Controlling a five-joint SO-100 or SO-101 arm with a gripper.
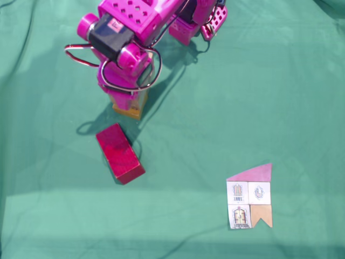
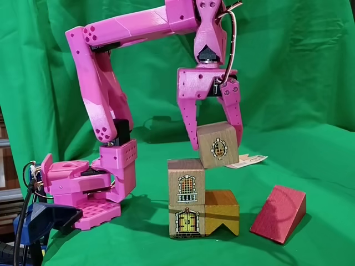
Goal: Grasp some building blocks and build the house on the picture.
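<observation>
In the front fixed view, two pale cubes (image 2: 186,205) stand stacked left of the ochre block (image 2: 222,212), the gripper (image 2: 216,141) clamps a tilted third cube (image 2: 218,145) above it, the red brick (image 2: 279,213) lies right, the picture (image 1: 249,197) lies far off.
</observation>
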